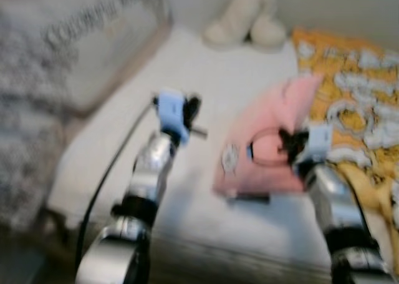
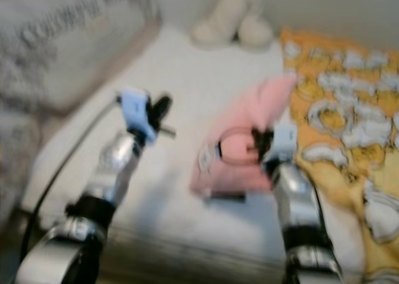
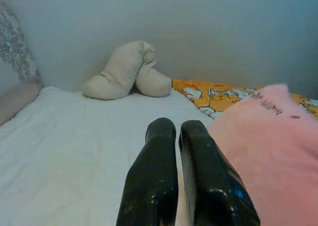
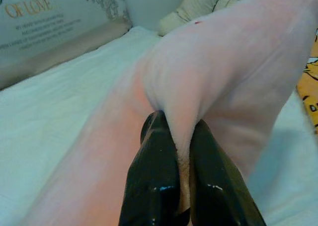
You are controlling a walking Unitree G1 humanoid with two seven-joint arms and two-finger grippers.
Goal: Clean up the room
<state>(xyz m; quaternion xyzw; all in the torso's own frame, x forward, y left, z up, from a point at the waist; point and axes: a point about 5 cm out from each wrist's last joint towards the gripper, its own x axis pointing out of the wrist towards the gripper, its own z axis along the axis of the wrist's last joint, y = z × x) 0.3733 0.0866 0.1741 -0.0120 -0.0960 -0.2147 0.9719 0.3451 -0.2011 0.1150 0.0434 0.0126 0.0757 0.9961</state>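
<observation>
Bed (image 1: 187, 84), cream pillow (image 3: 126, 72), orange blanket (image 1: 355, 78), pink pillow (image 1: 274, 140)

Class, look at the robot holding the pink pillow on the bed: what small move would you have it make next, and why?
Probably lift the right gripper a little. Its fingers are shut on a fold of the pink pillow, whose remainder lies on the white bed. The left gripper is shut and empty beside it, so the right arm alone must raise the pillow.
</observation>
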